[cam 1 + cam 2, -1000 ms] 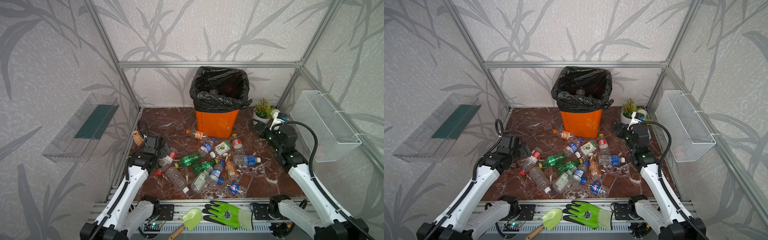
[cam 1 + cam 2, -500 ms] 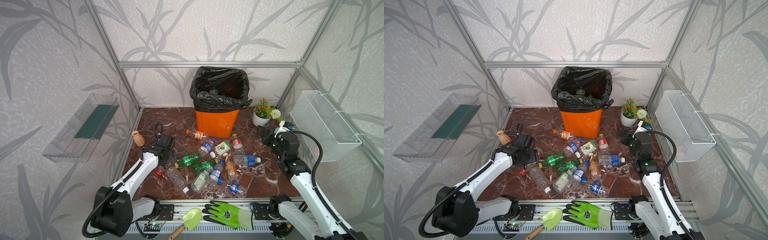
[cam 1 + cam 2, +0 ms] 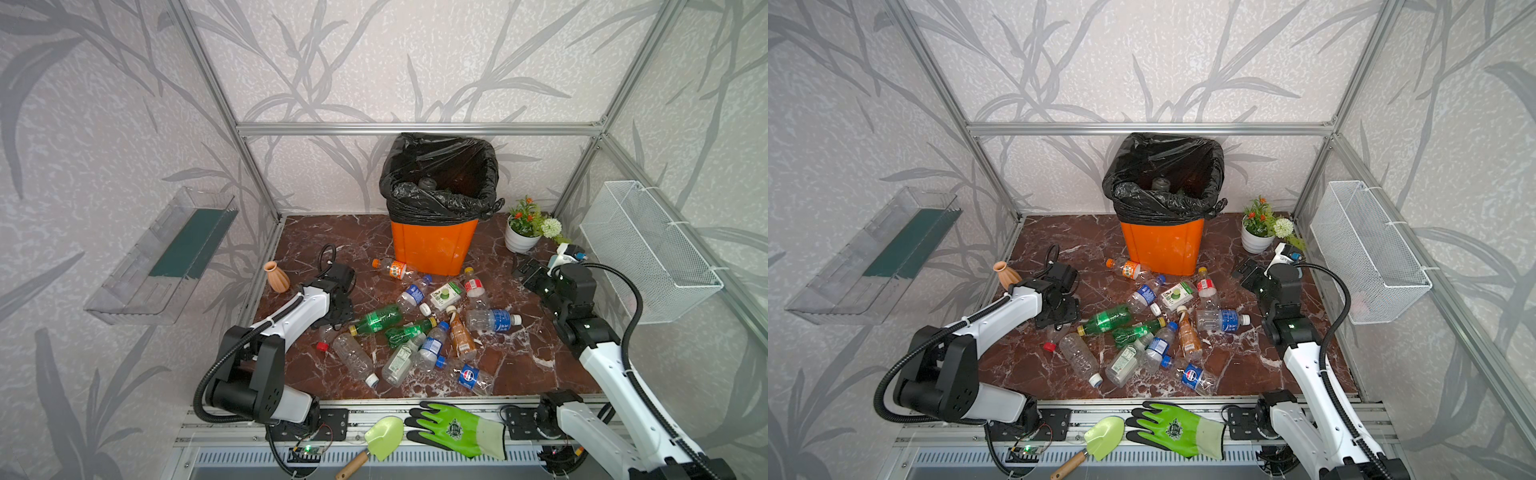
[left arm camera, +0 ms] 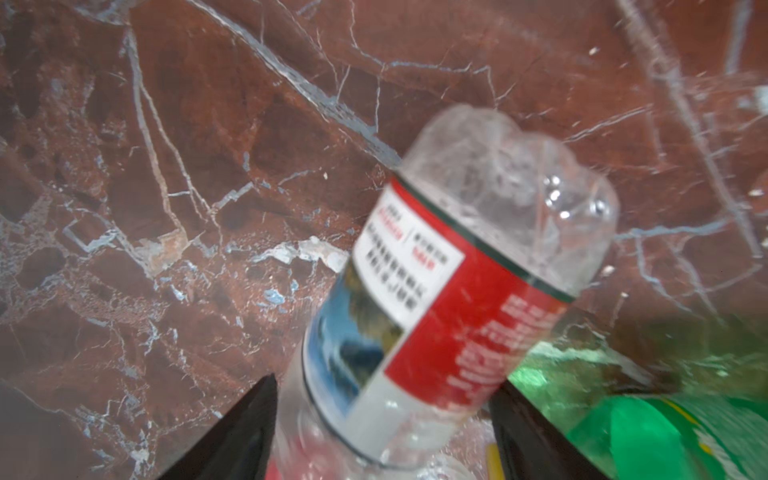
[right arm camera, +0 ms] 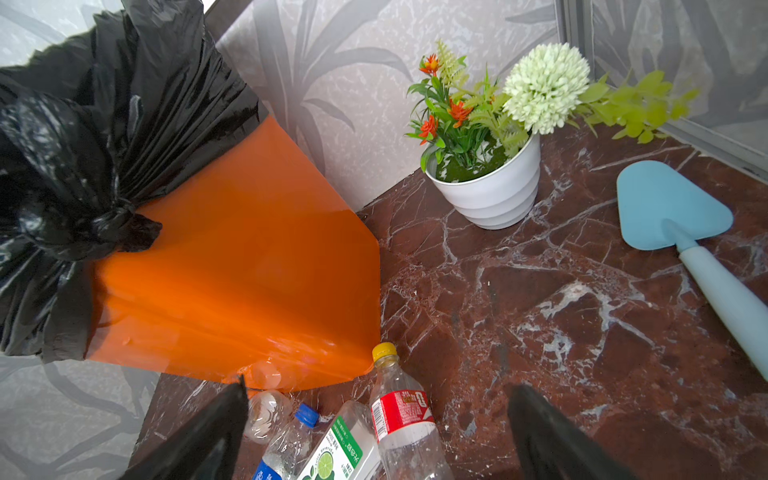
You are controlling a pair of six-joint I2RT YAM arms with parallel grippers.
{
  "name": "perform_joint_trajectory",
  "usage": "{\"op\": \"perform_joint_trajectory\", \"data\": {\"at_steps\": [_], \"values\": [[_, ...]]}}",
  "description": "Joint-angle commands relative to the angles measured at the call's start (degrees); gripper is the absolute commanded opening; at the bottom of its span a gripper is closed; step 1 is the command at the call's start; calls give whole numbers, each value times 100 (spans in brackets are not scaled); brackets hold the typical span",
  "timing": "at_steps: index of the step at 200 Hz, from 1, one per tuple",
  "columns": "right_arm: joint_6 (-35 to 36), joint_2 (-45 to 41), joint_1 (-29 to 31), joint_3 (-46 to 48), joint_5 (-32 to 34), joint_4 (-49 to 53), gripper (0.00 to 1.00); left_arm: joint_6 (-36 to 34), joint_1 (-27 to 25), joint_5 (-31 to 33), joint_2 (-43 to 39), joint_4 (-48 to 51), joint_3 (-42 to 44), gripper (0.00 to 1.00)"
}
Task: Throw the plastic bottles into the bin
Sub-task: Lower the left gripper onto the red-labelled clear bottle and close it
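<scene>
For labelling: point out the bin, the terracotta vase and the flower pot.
bin (image 3: 432, 249), in a top view, orange front.
terracotta vase (image 3: 279, 281), in a top view, belly.
flower pot (image 5: 494, 195), right wrist view, white side.

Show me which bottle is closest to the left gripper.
The clear bottle with the red-and-white label, lying between the left gripper's fingers; the green bottle lies outside them.
</scene>
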State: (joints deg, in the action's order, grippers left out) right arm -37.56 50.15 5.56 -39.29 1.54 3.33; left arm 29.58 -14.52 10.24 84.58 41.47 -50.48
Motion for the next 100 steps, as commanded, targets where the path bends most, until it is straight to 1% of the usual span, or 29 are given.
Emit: {"op": "perform_joint_trajectory", "data": {"at_steps": [1, 35, 79, 100], "values": [[-77, -67, -29, 35, 61, 0, 98, -115, 19, 132, 289, -34, -186, 79], [-67, -75, -24, 60, 80, 15, 97, -163, 37, 19, 634, -159, -345, 79], [-30, -128, -45, 70, 118, 70, 98, -217, 70, -32, 936, -135, -507, 64], [-26, -140, -46, 77, 110, 95, 97, -207, 90, 104, 814, -155, -481, 61]]}}
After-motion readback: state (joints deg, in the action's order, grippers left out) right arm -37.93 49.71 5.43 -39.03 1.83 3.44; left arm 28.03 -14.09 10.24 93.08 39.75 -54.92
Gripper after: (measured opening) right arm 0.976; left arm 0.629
